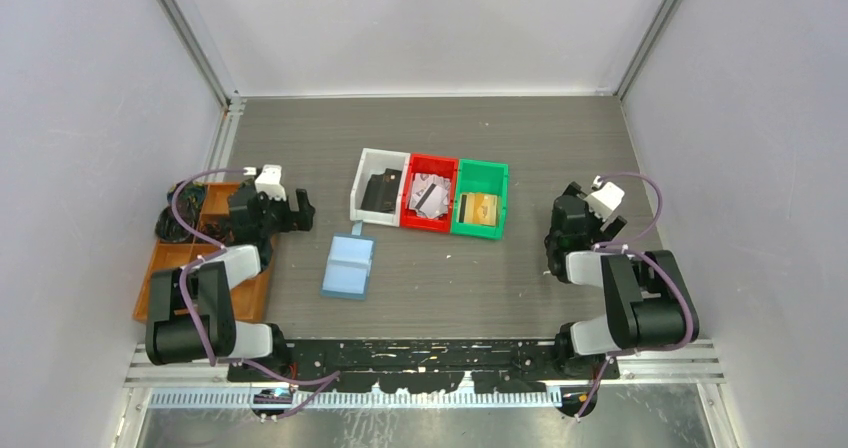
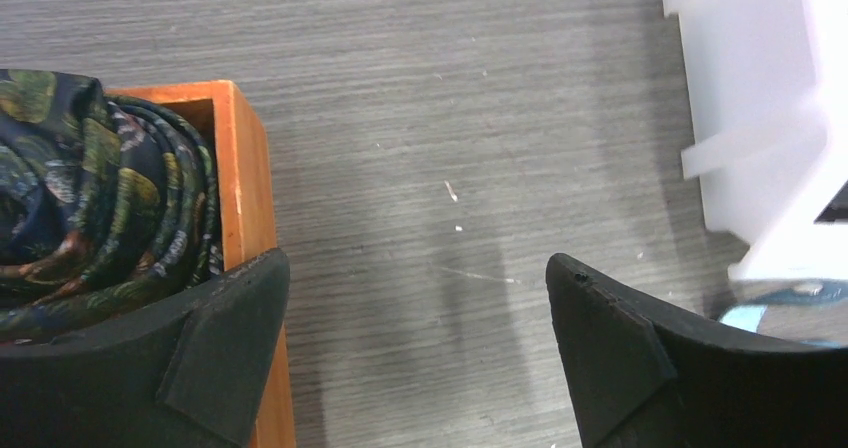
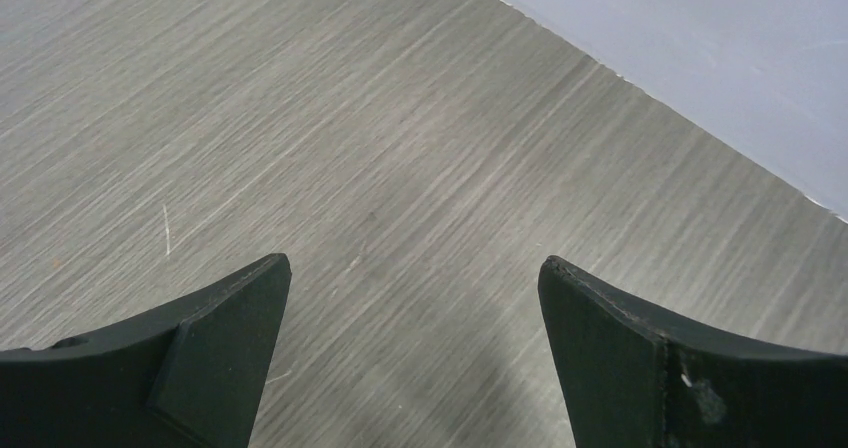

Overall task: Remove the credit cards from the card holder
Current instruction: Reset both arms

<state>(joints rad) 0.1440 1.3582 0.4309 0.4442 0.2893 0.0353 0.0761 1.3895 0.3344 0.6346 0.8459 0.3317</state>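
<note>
top ext. cam: fixed, high at near edge, looks down on whole table point(image 1: 430, 128). l. wrist cam: close, angled down at tabletop; shares orange compartment tray point(image 2: 245, 168) corner + white bin point(image 2: 760, 98) w/ top view. r. wrist cam: close, tabletop by wall point(image 3: 700, 28).

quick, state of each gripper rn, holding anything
left gripper: open, holding nothing
right gripper: open, holding nothing
</note>
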